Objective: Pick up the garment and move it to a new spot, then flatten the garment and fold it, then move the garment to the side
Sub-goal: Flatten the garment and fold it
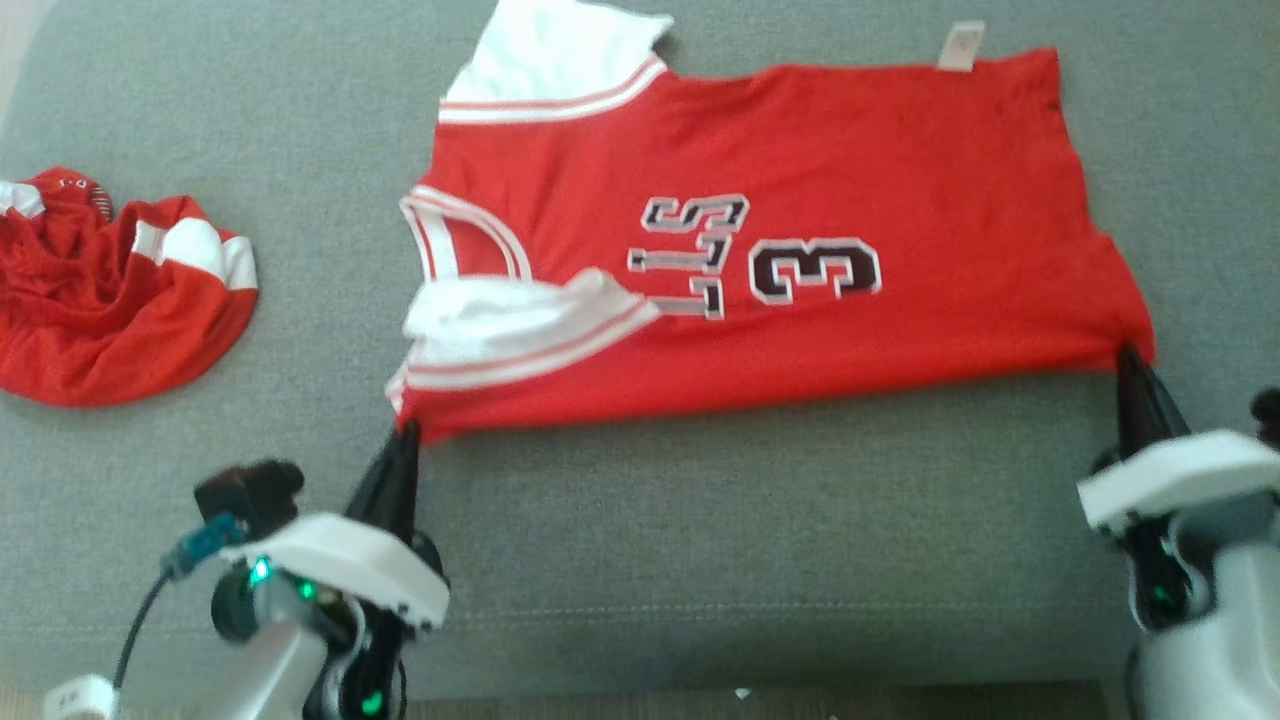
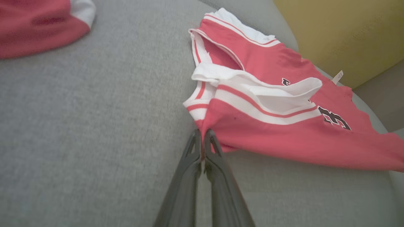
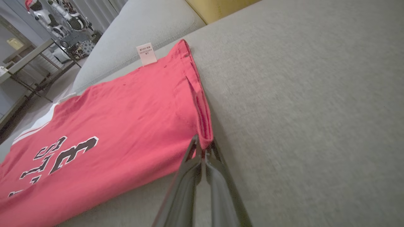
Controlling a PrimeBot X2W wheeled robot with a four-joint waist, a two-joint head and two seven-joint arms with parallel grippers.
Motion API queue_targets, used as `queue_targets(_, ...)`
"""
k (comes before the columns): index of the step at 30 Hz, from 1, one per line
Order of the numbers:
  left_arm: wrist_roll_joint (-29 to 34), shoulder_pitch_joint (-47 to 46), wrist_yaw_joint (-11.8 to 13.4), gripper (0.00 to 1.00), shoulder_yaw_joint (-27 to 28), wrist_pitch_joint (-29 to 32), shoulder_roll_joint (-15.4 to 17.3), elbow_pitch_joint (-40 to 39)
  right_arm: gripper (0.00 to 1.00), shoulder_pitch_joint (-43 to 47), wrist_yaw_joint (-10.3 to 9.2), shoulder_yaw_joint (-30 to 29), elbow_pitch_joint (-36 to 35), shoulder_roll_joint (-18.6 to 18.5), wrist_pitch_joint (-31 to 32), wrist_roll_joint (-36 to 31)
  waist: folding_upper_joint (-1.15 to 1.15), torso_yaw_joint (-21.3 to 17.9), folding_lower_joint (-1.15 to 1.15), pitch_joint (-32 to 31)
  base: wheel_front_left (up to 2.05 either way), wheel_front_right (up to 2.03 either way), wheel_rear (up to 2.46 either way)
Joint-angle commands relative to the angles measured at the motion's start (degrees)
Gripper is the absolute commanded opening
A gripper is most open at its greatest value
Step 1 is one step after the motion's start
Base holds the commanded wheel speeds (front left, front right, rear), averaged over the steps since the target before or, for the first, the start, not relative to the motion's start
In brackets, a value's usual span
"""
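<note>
Head view: the jersey (image 1: 800,250) is spread mostly flat across the grey sofa (image 1: 700,560). Its collar end is to the left and its hem to the right, with the big 3 and the lettering face up. The left hand (image 1: 405,440) reaches in from the lower left, dark fingers pressed together and pinching the near shoulder corner. The right hand (image 1: 1130,365) does the same on the near hem corner. Both pale wrists sit low, with the fingers pointing away from the robot. Another red-and-white heap (image 1: 110,300) lies crumpled well off to the left.

Left wrist view: the fingers (image 2: 186,176) are clamped tight, with a sliver of red cloth between the tips. The fabric looks thin and smooth, with white trim striped in red. One white sleeve (image 2: 268,91) is flopped over onto the chest. The sofa cover is a coarse grey weave.

Right wrist view: the fingers (image 3: 221,189) are closed on the hem corner, which stands up in a little fold. A small white tag (image 3: 146,54) sticks out at the far edge. There's a yellow cushion (image 3: 221,6) behind it.
</note>
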Motion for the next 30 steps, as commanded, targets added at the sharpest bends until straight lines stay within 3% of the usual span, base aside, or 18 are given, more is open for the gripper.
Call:
queue_targets(1,-0.51,0.03,0.64,0.0,2.01,0.38,2.12,-2.4,0.0,1.28,0.36,1.03,-3.04,-1.38,0.62,0.92,0.0,0.01,0.0,-0.18,0.0,0.0,0.0)
queue_targets(5,-0.78,4.35,3.01,0.0,0.82,3.76,3.65,-7.43,0.0,7.12,0.36,0.22,-8.41,-2.65,4.76,1.49,0.0,0.51,0.0,-0.26,0.0,0.0,0.0)
queue_targets(9,-1.47,7.19,4.86,0.0,0.23,6.25,4.42,-10.24,0.0,11.93,0.36,-2.76,-12.9,-1.38,8.78,1.59,0.0,0.79,0.0,-0.57,0.0,0.0,0.0)
queue_targets(10,-1.87,7.65,5.21,0.0,0.37,6.64,4.46,-10.36,0.41,12.71,0.36,-3.77,-13.48,-0.64,10.1,1.67,0.0,0.75,0.0,-0.72,0.0,0.0,0.0)
queue_targets(11,-2.08,7.97,5.61,0.31,0.33,7.25,4.58,-10.29,1.0,13.34,0.36,-4.18,-14.18,-0.14,11.37,1.4,0.0,0.68,0.0,-0.9,0.0,0.0,0.0)
queue_targets(12,-2.13,8.17,6.03,0.62,0.12,7.96,4.73,-10.29,1.0,13.74,0.36,-4.52,-15.21,0.3,12.04,1.08,0.0,0.6,0.0,-1.08,0.0,0.0,0.0)
queue_targets(13,-2.25,8.31,6.33,1.0,0.0,8.46,4.76,-10.51,1.0,13.9,0.36,-5.11,-16.31,0.72,12.27,0.66,0.0,0.46,0.0,-1.27,0.0,0.0,0.0)
queue_targets(19,1.12,5.54,9.44,1.0,0.68,9.54,8.06,-15.1,1.0,12.46,0.36,-5.9,-25.56,2.07,8.74,-5.19,0.0,-1.01,0.0,-1.71,0.0,0.0,0.0)
queue_targets(22,2.41,2.28,9.6,1.0,1.13,10.1,9.15,-17.31,1.0,11.4,0.36,-4.33,-27.34,2.38,6.33,-5.99,0.0,-1.33,0.0,-1.41,0.0,0.0,0.0)
queue_targets(26,4.84,-8.79,7.78,1.0,1.14,14.42,11.7,-19.95,1.0,9.37,0.36,-0.2,-28.43,2.53,2.58,-6.65,0.0,-1.94,0.0,0.8,0.0,0.0,0.0)
queue_targets(30,6.56,-23.29,3.84,1.0,0.23,21.3,13.6,-16.58,1.0,6.44,0.36,4.76,-28.53,1.96,0.58,-6.46,0.0,-3.38,0.0,5.4,0.0,0.0,0.0)
